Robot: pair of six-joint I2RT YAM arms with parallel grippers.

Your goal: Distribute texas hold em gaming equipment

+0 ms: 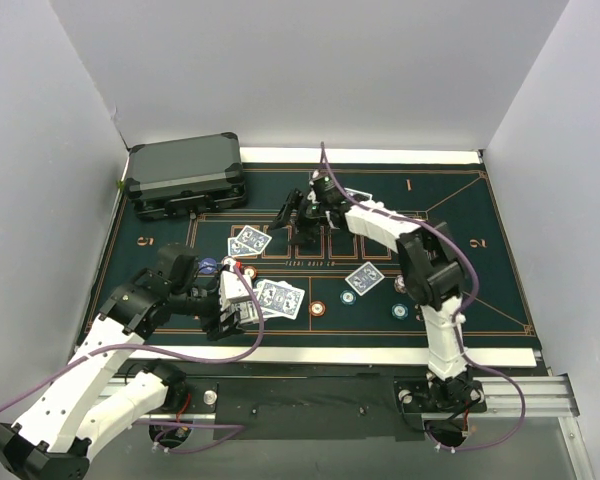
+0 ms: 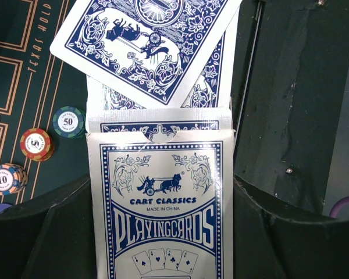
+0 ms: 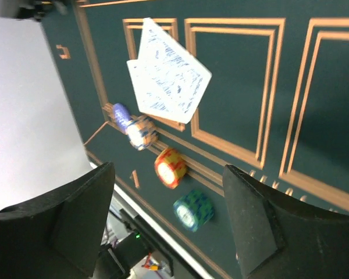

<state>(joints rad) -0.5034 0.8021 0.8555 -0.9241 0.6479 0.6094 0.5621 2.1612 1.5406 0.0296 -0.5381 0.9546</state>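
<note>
Card box (image 2: 163, 215): sitting upright between the left gripper (image 2: 163, 247) fingers, which are clamping its sides; its flap is hanging open, with blue-backed cards (image 2: 145, 40) poking out of the top.
Right gripper (image 3: 168, 186): hovering over the green felt worktop (image 3: 314, 87), fingers spread wide and grasping nothing.
Card pair (image 3: 168, 81): lying face down and overlapping on the felt beyond those fingers.
Row of chips (image 3: 170, 167): sitting just beside that pair.
Grey case (image 1: 185, 175): resting shut at the far left corner.
</note>
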